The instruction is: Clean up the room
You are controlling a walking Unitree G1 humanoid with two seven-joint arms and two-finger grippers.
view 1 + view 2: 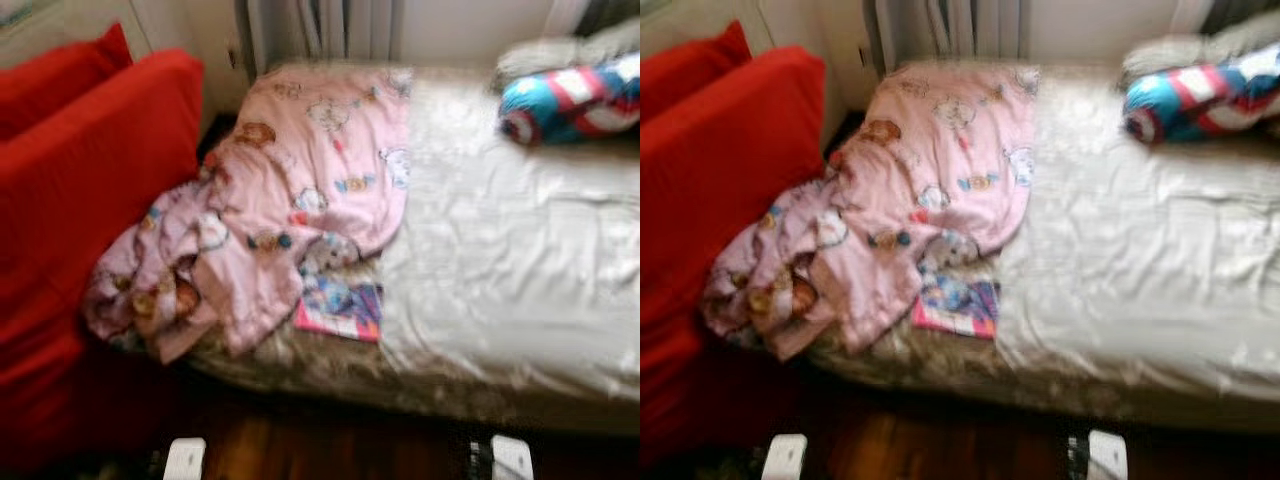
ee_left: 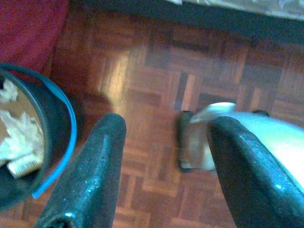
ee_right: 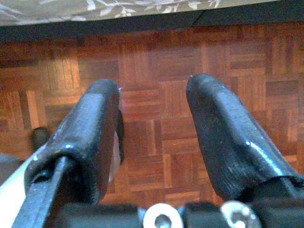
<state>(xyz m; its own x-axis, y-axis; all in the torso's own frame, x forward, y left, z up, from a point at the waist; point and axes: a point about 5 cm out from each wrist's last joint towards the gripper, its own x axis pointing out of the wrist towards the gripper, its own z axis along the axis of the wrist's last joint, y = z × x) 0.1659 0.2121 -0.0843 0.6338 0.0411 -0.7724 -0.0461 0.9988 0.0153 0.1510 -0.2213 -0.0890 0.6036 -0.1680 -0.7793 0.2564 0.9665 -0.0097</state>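
Down by our sides, both grippers hang over the parquet floor (image 3: 156, 57) with nothing in them: the left gripper (image 2: 161, 166) has its jaws apart, and so does the right gripper (image 3: 152, 128). Just past the left one there's a dark bin with a blue rim (image 2: 66, 142), some pale scraps inside, so that's probably where rubbish ends up.

Looks like we're at the sizing-up stage, standing at the near edge of the bed (image 1: 520, 280) and not reaching for anything yet. The obvious mess is the pink blanket (image 1: 290, 190), bunched at the bed's left side and spilling over its near-left corner toward the red sofa (image 1: 90, 200). A colourful book (image 1: 340, 308) sits at the near edge, half tucked under the blanket. A striped bolster pillow (image 1: 575, 97) lies at the far-right corner.

All of that is well above and ahead of the jaws, so our guess is the next move means raising an arm up to the near edge, book first probably.
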